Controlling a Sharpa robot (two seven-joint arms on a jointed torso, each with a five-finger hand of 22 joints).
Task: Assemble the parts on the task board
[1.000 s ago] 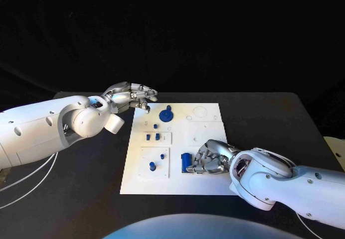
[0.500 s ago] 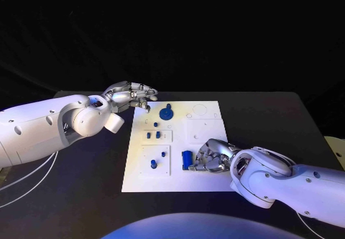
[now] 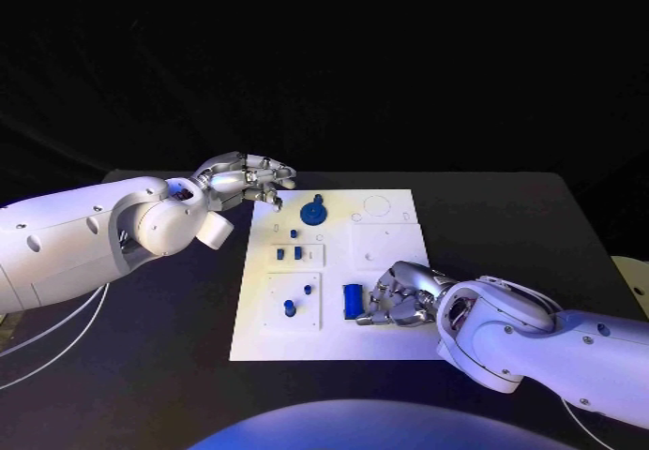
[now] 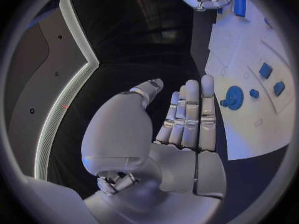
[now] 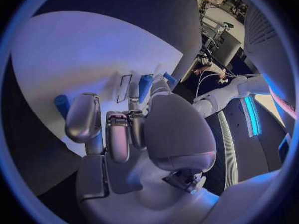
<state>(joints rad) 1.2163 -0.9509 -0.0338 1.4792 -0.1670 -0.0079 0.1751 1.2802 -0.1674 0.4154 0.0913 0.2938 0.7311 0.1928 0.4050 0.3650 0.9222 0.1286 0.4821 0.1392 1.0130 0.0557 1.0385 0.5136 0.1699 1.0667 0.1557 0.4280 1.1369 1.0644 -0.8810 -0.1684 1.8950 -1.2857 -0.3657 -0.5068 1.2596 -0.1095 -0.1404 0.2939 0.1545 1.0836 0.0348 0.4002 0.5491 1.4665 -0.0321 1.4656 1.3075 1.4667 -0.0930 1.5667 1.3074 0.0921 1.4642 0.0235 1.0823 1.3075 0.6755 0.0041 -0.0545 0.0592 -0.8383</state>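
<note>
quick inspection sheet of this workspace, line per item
surface: black table, white task board in its middle
job's things: blue gear at the board's far end; small blue parts mid-board; blue cylinder lying beside the right hand
clutter: nothing seen
hands: left hand off the board's far left corner, fingers curled, holding nothing; right hand over the board by the cylinder, contact unclear
cables: white cables under the left arm
surroundings: dark backdrop
</note>
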